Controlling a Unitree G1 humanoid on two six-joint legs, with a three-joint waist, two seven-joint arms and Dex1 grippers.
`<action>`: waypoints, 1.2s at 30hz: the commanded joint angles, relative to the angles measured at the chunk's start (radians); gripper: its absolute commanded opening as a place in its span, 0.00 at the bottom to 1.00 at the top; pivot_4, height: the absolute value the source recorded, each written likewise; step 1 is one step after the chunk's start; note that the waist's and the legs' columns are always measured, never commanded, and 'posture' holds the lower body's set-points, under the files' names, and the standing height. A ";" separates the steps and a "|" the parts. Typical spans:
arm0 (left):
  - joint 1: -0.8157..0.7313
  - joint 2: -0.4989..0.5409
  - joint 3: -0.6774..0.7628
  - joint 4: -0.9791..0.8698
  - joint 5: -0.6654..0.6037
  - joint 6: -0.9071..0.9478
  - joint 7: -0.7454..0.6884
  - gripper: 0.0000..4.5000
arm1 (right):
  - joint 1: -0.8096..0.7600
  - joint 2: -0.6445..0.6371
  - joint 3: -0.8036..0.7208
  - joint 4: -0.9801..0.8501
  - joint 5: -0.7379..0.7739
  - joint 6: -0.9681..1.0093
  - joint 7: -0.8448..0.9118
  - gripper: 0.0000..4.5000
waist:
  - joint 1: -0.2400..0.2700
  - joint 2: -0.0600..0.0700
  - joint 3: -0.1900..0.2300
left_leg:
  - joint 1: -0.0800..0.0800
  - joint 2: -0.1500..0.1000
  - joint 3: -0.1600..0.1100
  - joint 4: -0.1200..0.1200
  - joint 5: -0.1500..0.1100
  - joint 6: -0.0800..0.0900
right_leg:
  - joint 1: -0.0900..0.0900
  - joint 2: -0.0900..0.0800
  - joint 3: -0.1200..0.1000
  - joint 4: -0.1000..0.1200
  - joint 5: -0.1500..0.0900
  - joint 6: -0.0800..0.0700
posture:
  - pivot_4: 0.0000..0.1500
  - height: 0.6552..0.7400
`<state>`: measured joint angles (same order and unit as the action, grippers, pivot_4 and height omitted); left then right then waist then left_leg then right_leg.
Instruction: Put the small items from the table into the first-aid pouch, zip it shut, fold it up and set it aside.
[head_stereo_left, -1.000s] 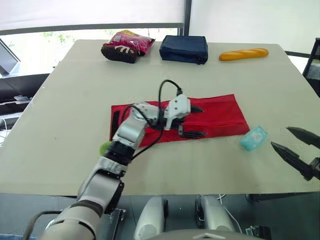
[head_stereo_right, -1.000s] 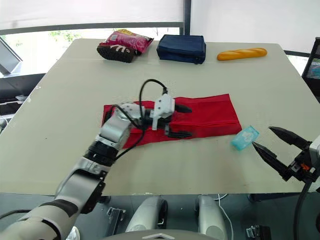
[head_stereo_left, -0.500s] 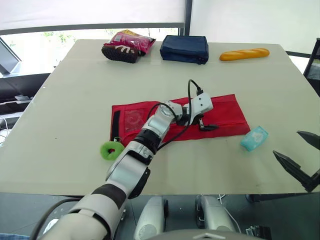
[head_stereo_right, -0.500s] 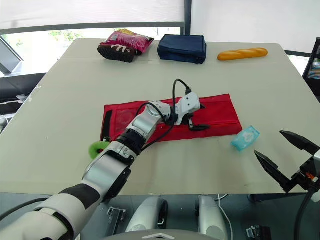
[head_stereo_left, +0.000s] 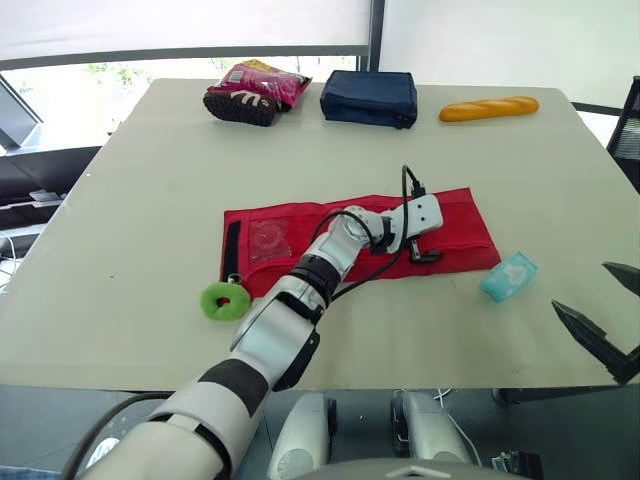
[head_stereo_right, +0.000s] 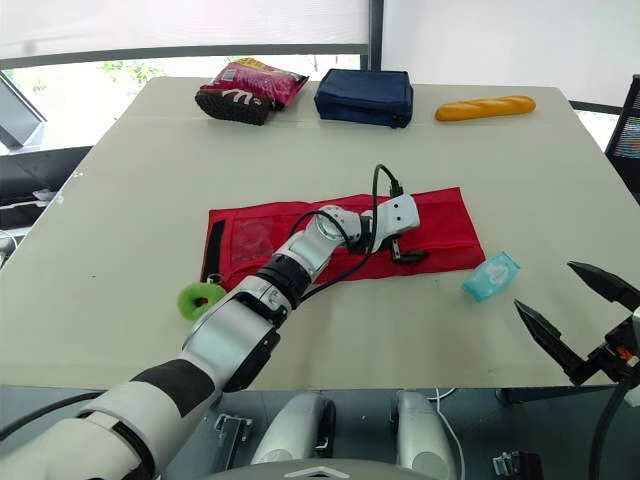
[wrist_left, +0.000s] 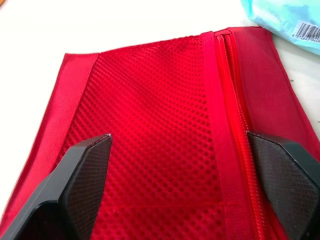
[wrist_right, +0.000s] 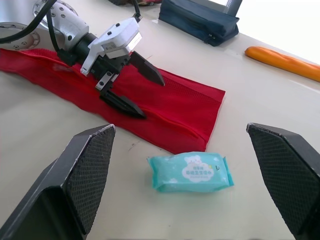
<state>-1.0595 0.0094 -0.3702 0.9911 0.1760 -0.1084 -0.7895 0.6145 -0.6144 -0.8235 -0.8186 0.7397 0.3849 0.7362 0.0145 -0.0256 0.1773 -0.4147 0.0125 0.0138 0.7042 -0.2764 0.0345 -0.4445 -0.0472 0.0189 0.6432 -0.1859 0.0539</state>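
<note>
Likely slip: the left gripper (wrist_right: 152, 98), fingers spread over the right end of the red pouch (head_stereo_left: 290, 228) at frame centre, could snag the mesh and drag the pouch into the wipes pack (head_stereo_left: 508, 276). The right gripper (head_stereo_right: 545, 286), also spread and empty, sits at the lower right edge. The pack lies up-left of it, apart, just beside the pouch's corner. The green ring (head_stereo_left: 223, 300) lies lower left.
</note>
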 joint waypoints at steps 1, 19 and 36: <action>-0.033 -0.011 0.006 0.002 0.013 -0.026 0.006 1.00 | 0.009 0.003 -0.004 -0.023 -0.010 -0.021 -0.004 1.00 | 0.000 0.000 0.000 | 0.000 0.000 0.000 0.000 0.000 0.000 | 0.000 0.000 0.000 0.000 0.000 0.000 | 1.00 0.69; 0.010 0.003 0.060 -0.095 -0.038 0.025 -0.052 0.01 | -0.092 0.048 0.226 -0.050 -0.141 0.190 -0.314 1.00 | -0.001 0.000 -0.001 | 0.000 0.000 0.000 0.000 0.000 0.000 | 0.000 0.000 0.000 0.000 0.000 0.000 | 1.00 0.69; 0.057 0.000 0.076 -0.215 -0.069 0.096 -0.055 0.01 | -0.497 0.484 0.636 0.036 -0.382 0.574 -0.935 1.00 | -0.002 0.003 -0.003 | -0.001 -0.001 0.000 0.000 0.000 0.000 | -0.001 0.000 0.001 0.001 0.002 -0.004 | 1.00 0.69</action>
<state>-0.9965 0.0172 -0.3088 0.8242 0.1236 -0.0096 -0.8476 0.1345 -0.1399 -0.1978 -0.7679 0.3866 0.9574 -0.1648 0.0121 -0.0222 0.1744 -0.4154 0.0118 0.0137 0.7041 -0.2763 0.0346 -0.4454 -0.0472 0.0196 0.6441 -0.1835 0.0500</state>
